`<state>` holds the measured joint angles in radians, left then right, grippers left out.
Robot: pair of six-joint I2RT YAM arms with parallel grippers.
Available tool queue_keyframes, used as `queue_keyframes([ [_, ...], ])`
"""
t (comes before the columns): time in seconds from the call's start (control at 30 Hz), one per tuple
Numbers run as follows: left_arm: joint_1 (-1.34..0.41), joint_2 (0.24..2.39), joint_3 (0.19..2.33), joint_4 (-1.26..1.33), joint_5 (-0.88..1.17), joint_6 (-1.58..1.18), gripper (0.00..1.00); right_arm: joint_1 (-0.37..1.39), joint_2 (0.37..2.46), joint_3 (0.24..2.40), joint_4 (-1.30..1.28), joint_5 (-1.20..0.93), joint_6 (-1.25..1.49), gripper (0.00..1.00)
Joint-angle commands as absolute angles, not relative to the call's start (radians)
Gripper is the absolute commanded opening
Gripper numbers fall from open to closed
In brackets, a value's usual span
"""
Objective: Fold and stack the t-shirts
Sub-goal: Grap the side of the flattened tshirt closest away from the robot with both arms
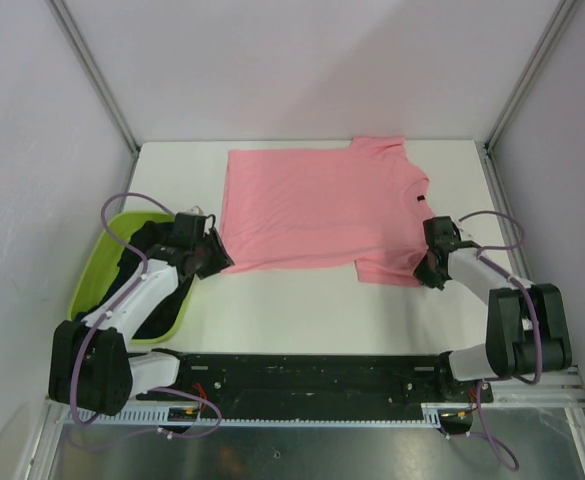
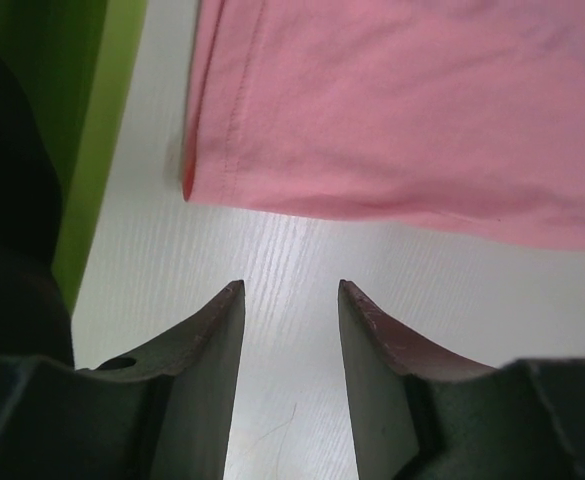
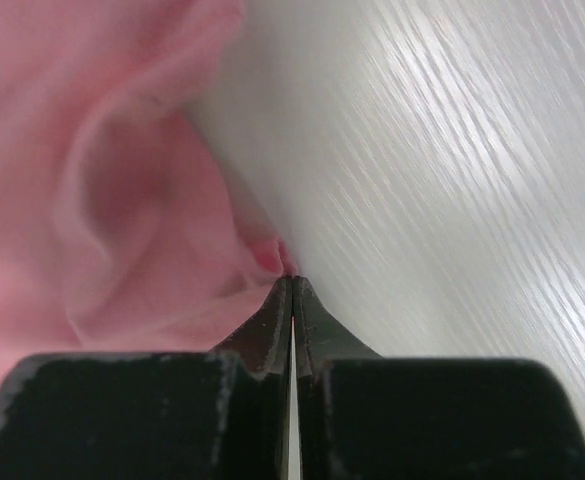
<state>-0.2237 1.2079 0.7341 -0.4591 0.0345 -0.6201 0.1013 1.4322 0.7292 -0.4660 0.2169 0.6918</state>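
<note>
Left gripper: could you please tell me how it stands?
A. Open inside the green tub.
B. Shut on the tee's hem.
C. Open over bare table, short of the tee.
C: the left wrist view shows the left gripper open, with only bare table between its fingertips and the tee.

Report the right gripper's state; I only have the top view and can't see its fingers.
Observer: Right gripper is shut. The shirt puckers right at its tips; I can't tell whether any cloth is caught.
Operator: Now check the left.
Observer: Left gripper is open over bare table, just short of the shirt's hem and touching nothing.
</note>
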Motion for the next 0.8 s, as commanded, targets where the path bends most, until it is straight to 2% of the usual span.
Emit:
queue_keyframes([
  [0.0,-0.230,1.175,0.715,-0.457,-0.040,-0.629,0.47,0.097,1.280,0.691,-0.644,0.271,0.712,0.00],
  [0.17,-0.230,1.170,0.692,-0.457,-0.131,-0.649,0.44,0.110,1.144,0.662,-0.709,0.219,0.744,0.00],
  [0.77,-0.263,1.371,0.744,-0.409,-0.205,-0.690,0.40,0.122,1.026,0.665,-0.815,0.104,0.860,0.00],
])
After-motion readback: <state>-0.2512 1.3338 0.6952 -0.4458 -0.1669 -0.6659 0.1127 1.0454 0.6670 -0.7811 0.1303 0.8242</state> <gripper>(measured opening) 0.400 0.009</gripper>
